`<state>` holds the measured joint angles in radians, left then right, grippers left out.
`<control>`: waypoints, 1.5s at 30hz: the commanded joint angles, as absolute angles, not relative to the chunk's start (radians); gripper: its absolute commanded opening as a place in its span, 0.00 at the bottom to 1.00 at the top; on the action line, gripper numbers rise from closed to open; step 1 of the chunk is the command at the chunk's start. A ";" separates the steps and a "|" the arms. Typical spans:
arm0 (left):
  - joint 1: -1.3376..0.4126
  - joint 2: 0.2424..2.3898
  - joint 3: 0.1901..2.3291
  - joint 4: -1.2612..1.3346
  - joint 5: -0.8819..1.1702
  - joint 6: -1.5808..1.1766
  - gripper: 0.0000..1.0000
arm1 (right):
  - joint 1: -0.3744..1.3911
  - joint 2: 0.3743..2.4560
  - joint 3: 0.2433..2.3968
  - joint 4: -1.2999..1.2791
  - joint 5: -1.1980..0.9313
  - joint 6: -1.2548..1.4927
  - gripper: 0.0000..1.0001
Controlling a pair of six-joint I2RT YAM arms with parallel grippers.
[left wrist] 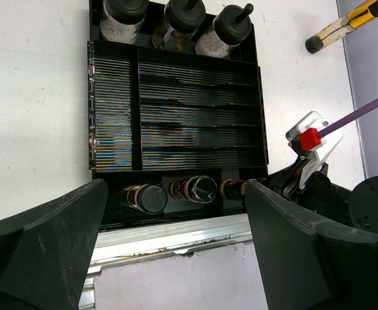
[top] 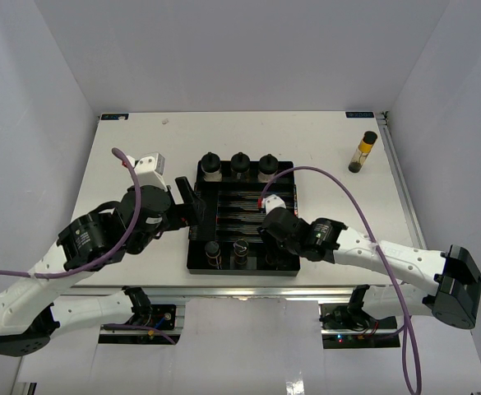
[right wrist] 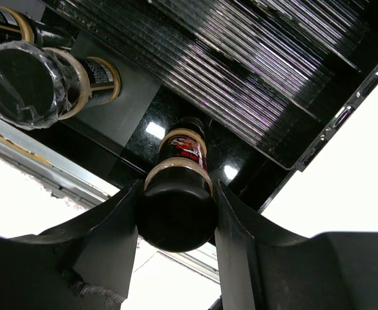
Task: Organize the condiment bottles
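**Right tool clamped on a dark bottle at the tray's near row**

A black tray (top: pixel 197 262) sits in the middle of the white counter (top: pixel 125 156), with ribbed slots across its centre.

The right tool (right wrist: pixel 178 190) reaches over the tray's near right corner. Its two fingers (right wrist: pixel 111 232) are closed most of the way, pressing on either side of the black cap of a dark bottle (right wrist: pixel 183 147) with a red and cream label. The bottle stands upright over the glossy floor of the near-row compartment. Whether its base touches that floor cannot be told.

Just to its left in the same near row stand two more bottles (top: pixel 213 251). One of them has clear film over its cap, as the right wrist view shows.

Along the tray's far edge, three squat bottles (top: pixel 240 163) with wide black knobbed lids stand side by side in a row.

An amber bottle (top: pixel 362 152) with a yellow band near its top is alone on the counter. It is well apart from the tray, toward the far right corner.

The left tool (top: pixel 192 197) hovers over the tray's left side. Its fingers (left wrist: pixel 40 248) are spread wide and grip nothing.
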<state>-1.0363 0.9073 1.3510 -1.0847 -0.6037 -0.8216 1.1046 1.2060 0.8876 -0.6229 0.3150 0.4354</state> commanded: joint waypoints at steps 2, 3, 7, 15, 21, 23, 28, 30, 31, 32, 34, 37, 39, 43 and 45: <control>-1.034 0.890 1.357 -1.080 -0.623 -0.831 0.98 | 1.109 1.200 0.883 -0.555 0.358 0.458 0.53; -1.034 0.889 1.354 -1.079 -0.624 -0.831 0.98 | 1.108 1.197 0.882 -0.552 0.360 0.459 0.58; -1.034 0.889 1.349 -1.074 -0.623 -0.831 0.98 | 1.108 1.186 0.886 -0.563 0.375 0.462 0.69; -1.035 0.896 1.357 -1.071 -0.620 -0.829 0.98 | 1.102 1.171 1.023 -0.716 0.502 0.476 0.75; -1.034 0.912 1.373 -1.062 -0.603 -0.808 0.98 | 0.874 1.128 1.238 -0.782 0.534 0.386 0.76; -1.034 0.918 1.370 -1.051 -0.591 -0.797 0.98 | 0.747 1.121 1.274 -0.757 0.500 0.333 0.77; -1.034 0.964 1.373 -1.057 -0.573 -0.770 0.98 | 0.396 1.191 1.373 -0.692 0.413 0.225 0.78; -1.034 0.976 1.377 -1.053 -0.568 -0.761 0.98 | 0.286 1.243 1.423 -0.673 0.364 0.205 0.79; -1.034 0.981 1.379 -1.050 -0.565 -0.757 0.98 | 0.227 1.272 1.450 -0.666 0.337 0.194 0.79; -1.034 0.986 1.378 -1.042 -0.562 -0.749 0.98 | 0.192 1.303 1.476 -0.668 0.319 0.187 0.79; -1.034 0.996 1.377 -1.029 -0.557 -0.734 0.98 | 0.131 1.373 1.527 -0.670 0.288 0.172 0.79; -1.032 1.026 1.378 -1.025 -0.558 -0.717 0.98 | 0.070 1.486 1.594 -0.671 0.278 0.158 0.80; -1.029 1.051 1.376 -1.025 -0.556 -0.710 0.98 | 0.041 1.544 1.636 -0.675 0.283 0.155 0.80; -1.023 1.075 1.365 -1.002 -0.546 -0.695 0.98 | 0.011 1.635 1.692 -0.666 0.293 0.161 0.82; -1.018 1.075 1.356 -0.980 -0.543 -0.683 0.98 | -0.032 1.678 1.726 -0.669 0.271 0.168 0.83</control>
